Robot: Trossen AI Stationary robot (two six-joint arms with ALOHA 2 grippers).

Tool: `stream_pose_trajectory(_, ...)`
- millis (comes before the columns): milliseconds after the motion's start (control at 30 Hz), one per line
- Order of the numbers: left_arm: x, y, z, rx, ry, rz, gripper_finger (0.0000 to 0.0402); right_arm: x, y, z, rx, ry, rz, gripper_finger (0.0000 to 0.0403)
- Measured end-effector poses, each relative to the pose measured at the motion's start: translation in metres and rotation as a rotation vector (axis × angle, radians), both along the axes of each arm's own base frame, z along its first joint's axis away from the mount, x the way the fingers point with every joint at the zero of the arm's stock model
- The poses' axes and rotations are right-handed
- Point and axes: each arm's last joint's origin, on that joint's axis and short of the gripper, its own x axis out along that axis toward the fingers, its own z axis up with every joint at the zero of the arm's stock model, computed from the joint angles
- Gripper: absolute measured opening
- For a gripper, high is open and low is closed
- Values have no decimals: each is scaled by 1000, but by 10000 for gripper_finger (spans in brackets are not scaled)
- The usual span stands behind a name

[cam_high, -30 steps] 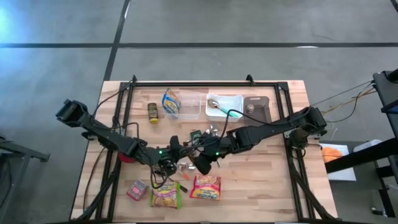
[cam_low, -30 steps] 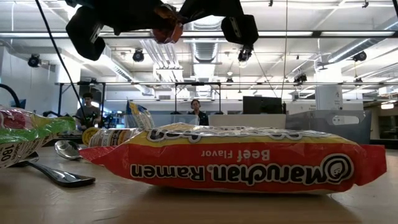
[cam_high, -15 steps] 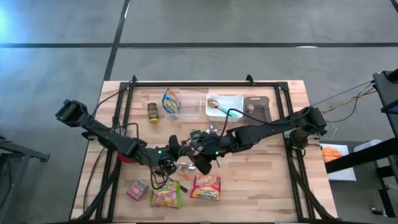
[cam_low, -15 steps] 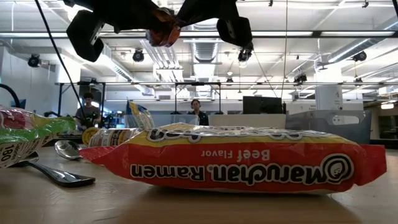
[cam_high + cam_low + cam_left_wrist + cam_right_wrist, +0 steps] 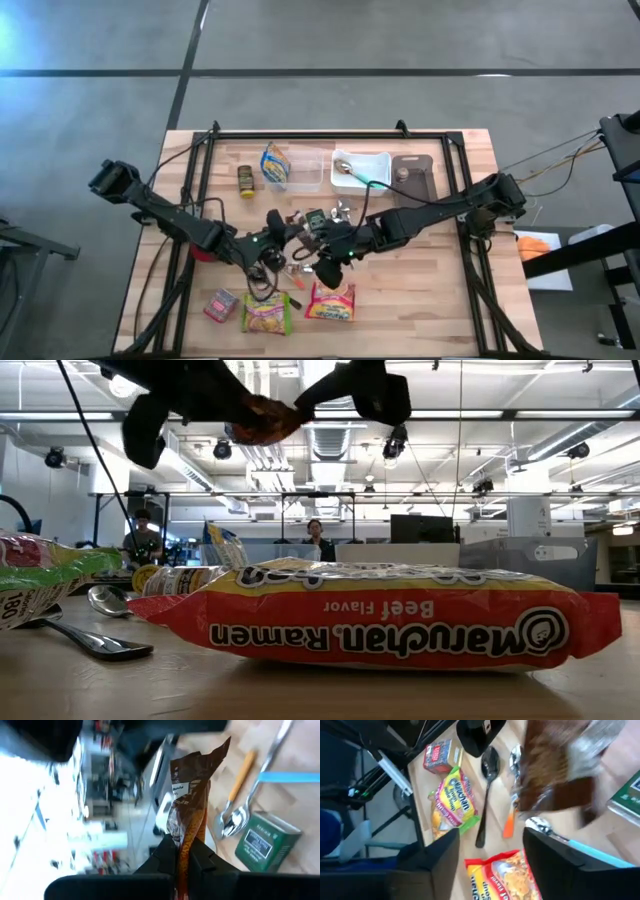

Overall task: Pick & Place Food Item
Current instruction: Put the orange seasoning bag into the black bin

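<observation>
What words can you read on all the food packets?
"Maruchan Ramen" and "Beef Flavor", upside down: red ramen packet.
"180": green-and-white packet.
Possibly "Chicken", blurry: yellow-green packet.
Too blurred to read: green tin, brown packet, small red box.

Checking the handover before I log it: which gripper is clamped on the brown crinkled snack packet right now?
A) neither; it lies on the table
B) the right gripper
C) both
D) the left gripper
D: the left gripper pinches the brown crinkled snack packet, while the right gripper stands open off it.
</observation>
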Motion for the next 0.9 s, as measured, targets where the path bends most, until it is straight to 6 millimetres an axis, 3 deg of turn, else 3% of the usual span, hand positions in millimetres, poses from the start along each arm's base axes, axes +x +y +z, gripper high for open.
stream_pose_trajectory(133,-2,1,2,-146,-71,64,6,-3,10,2,-126,-18,55,255)
stream_pose_trajectory(367,-2,2,10,-472,-158,144,6,-25,46,14,-545,-1,158,262)
stream_pose_trajectory(600,6,-5,25,-849,-115,10,6,-48,84,21,-1026,-49,184,263)
stream_pose_trajectory(733,8,-6,32,-926,-131,-1,6,-52,91,23,-1061,-74,137,263)
stream_pose_trajectory(900,10,-5,35,-957,-162,9,6,-43,86,28,-973,-141,39,263)
